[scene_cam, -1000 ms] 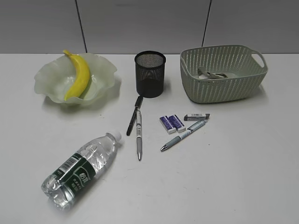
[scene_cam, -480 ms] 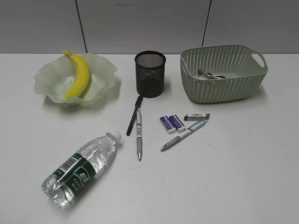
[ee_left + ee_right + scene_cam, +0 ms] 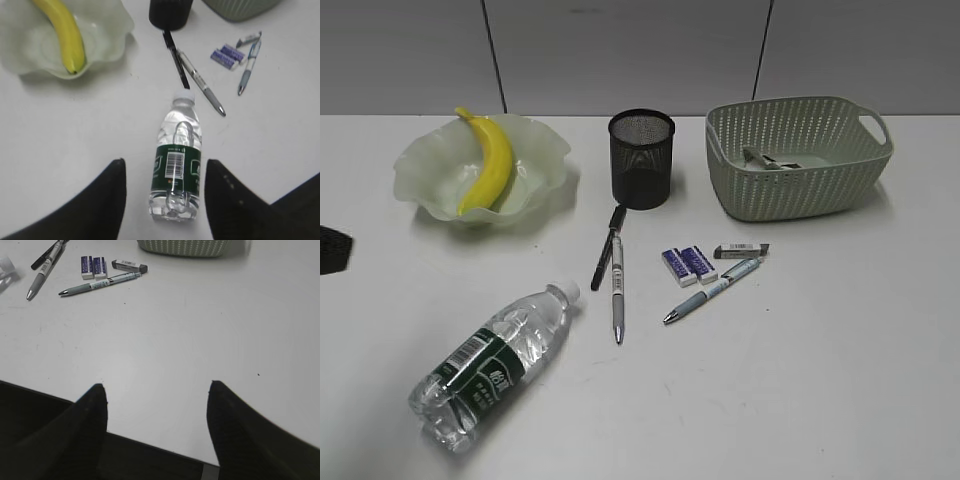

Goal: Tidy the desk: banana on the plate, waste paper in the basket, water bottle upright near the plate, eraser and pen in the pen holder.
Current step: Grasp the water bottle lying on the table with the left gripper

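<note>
White laminate, the desk (image 3: 840,360) is smooth and hard, so anything round may roll or skid on it; behind it stands a grey panelled wall with dark seams; the room shows nothing else.

Largest first: the basket (image 3: 798,155) far ahead of the right jaws already holds the waste paper (image 3: 772,159); the plate (image 3: 480,165), ahead and to the left of the left jaws, has a thin wavy rim and looks brittle; the banana (image 3: 488,160) lies in it, soft and easily bruised.

Next the water bottle (image 3: 177,160), lying on its side directly between and just ahead of the left jaws, cap pointing away; it looks nearly full, so fairly heavy; its clear ribbed wall is thin and slick and would dent under a hard squeeze; the labelled middle is probably the best place to hold.

Then the pen holder (image 3: 642,158), light and stiff; beyond the bottle's cap lie the pens (image 3: 200,85), thin and apt to roll, and the erasers (image 3: 226,55), small and rubbery.

The left gripper (image 3: 165,200) stands part open, narrower than the bottle's body, holding nothing; the right gripper (image 3: 157,405) is spread wide over bare desk, also empty.
</note>
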`<state>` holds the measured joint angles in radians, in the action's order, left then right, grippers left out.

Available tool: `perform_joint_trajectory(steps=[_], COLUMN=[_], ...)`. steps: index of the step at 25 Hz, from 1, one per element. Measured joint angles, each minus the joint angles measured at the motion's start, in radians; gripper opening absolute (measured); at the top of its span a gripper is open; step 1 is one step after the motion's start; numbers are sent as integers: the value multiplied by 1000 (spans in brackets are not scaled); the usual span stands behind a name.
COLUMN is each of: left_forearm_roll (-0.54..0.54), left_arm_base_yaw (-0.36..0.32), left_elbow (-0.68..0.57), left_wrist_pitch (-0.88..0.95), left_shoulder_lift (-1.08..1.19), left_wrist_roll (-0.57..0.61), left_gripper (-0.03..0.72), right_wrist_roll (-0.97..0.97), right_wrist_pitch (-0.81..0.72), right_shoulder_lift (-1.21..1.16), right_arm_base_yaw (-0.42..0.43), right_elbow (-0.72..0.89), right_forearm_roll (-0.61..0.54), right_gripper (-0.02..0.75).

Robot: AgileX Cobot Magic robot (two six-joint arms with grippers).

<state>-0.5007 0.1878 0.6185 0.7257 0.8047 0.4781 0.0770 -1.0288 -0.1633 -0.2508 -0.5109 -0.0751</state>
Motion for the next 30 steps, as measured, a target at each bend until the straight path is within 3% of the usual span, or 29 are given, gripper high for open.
perform_joint_trajectory(steps=[3, 8, 14, 18, 23, 30], left_forearm_roll=[-29, -10, 234, 327, 464, 478], left_arm_base_yaw=[20, 151, 304, 375, 427, 431], left_elbow=[70, 232, 399, 476, 515, 518], left_wrist_pitch=[-3, -30, -11, 29, 41, 46], left_shoulder_lift=[251, 576, 844, 954, 1043, 1159], left_wrist_roll=[45, 51, -179, -267, -400, -434], left_gripper=[384, 469, 554, 571, 587, 595], right_wrist_roll=[2, 4, 4, 5, 5, 5], right_wrist_pitch=[-1, -1, -1, -1, -1, -1], right_shoulder_lift=[0, 1, 1, 1, 1, 1], right_arm_base_yaw=[0, 0, 0, 0, 0, 0], right_elbow=[0, 0, 0, 0, 0, 0], right_forearm_roll=[-1, -2, -2, -2, -2, -2], right_gripper=[496, 495, 495, 495, 495, 494])
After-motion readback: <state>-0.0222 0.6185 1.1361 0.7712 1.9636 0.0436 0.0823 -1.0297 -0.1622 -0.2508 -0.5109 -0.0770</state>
